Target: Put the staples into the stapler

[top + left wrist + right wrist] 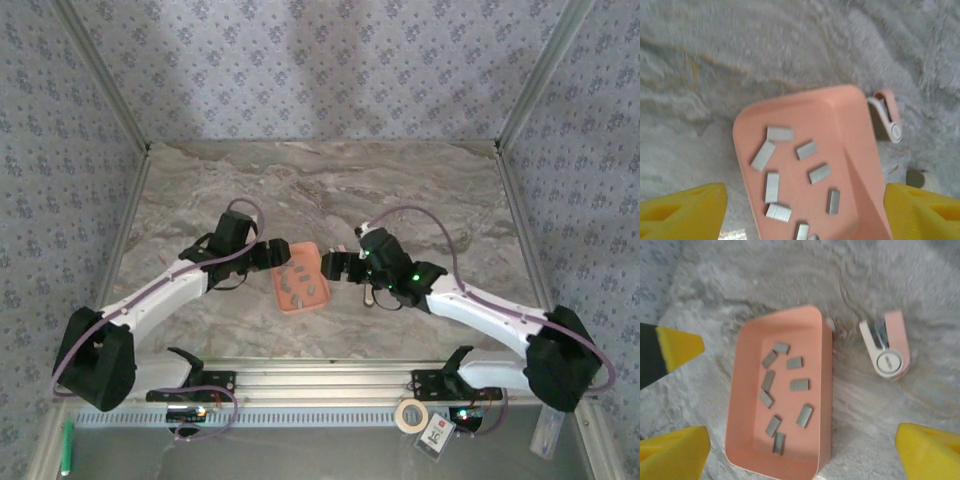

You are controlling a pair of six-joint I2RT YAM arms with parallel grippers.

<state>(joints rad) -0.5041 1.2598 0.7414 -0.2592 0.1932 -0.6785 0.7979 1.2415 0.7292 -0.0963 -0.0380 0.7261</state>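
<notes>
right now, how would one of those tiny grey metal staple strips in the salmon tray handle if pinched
The tiny grey metal staple strip looks stiff and light. Lying flat on the smooth salmon-orange plastic tray, it would likely skid when nudged and offer little edge to pinch.

The staples (800,385) lie in the tray (747,410), the stapler (886,347) just beside its right side.

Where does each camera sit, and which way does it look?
Top external: above and behind, looking down at the table; both arms show.
Left wrist: above the tray, facing down; left gripper at bottom corners.
Right wrist: above tray and stapler, facing down; right gripper at bottom corners.
Shared: both wrist views hold tray, staples and stapler.
</notes>
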